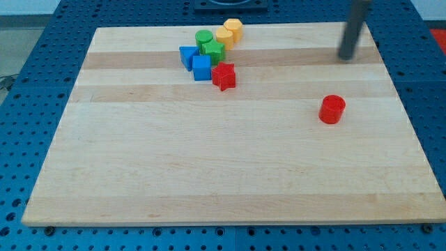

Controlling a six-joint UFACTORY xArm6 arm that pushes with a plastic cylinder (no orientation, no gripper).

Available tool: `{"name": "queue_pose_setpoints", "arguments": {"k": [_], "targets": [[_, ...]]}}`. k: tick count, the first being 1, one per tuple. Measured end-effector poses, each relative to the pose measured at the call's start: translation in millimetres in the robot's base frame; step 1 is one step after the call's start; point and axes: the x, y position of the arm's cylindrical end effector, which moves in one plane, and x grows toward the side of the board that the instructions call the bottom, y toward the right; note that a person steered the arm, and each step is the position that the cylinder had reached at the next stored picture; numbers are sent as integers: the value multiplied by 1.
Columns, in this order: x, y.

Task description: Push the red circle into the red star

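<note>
The red circle (332, 109) stands alone on the right part of the wooden board (209, 167). The red star (224, 77) lies near the top middle, at the lower right edge of a cluster of blocks. My tip (346, 58) is at the upper right, above and slightly right of the red circle and apart from it. The red star is far to the left of the tip.
The cluster by the star holds two blue blocks (201, 67) (187, 55), a green circle (203, 39), a green block (214, 50), a yellow hexagon (233, 28) and a yellow block (224, 37). Blue perforated table surrounds the board.
</note>
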Motion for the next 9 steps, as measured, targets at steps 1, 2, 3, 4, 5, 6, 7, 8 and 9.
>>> {"name": "queue_pose_setpoints", "arguments": {"k": [1, 2, 3, 4, 5, 6, 7, 8, 9], "targets": [[46, 73], [135, 57], [146, 47], [154, -7], [154, -56], [153, -100], [153, -140], [153, -178], [145, -215]]}}
